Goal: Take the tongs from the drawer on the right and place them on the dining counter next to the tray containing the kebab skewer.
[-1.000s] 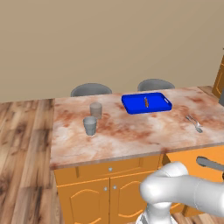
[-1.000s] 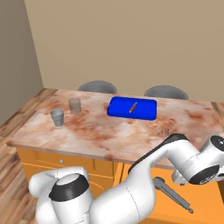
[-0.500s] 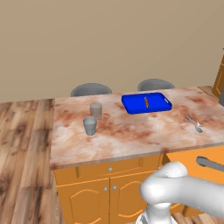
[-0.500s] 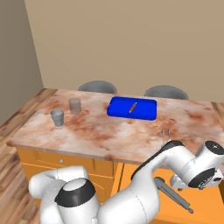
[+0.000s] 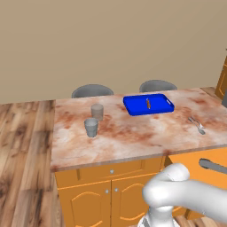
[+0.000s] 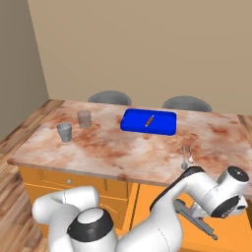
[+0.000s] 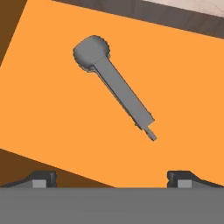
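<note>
The dull-grey tongs (image 7: 116, 83) lie diagonally on the orange floor of the open drawer (image 7: 48, 109), scoop end toward the upper left of the hand view. My gripper (image 7: 112, 178) hovers above them, open, its fingertips (image 7: 41, 177) spread wide and touching nothing. In the right base view the tongs (image 6: 197, 221) lie in the drawer (image 6: 238, 231) just below my hand. The blue tray (image 5: 148, 104) holds the kebab skewer (image 5: 148, 103) on the dining counter (image 5: 133, 137). From the right base, the tray (image 6: 160, 125) and skewer (image 6: 149, 120) sit at the counter's back.
Two grey glasses (image 5: 97, 111) (image 5: 91, 127) stand on the counter's left part. Two small shiny utensils lie near the right edge, above the drawer (image 5: 195, 173). Two grey chair backs (image 5: 92, 91) (image 5: 158, 85) rise behind the island. Wood floor lies to the left.
My hand has sunk a little toward the open drawer and the arm has shifted slightly. The tongs, tray and glasses have stayed put.
</note>
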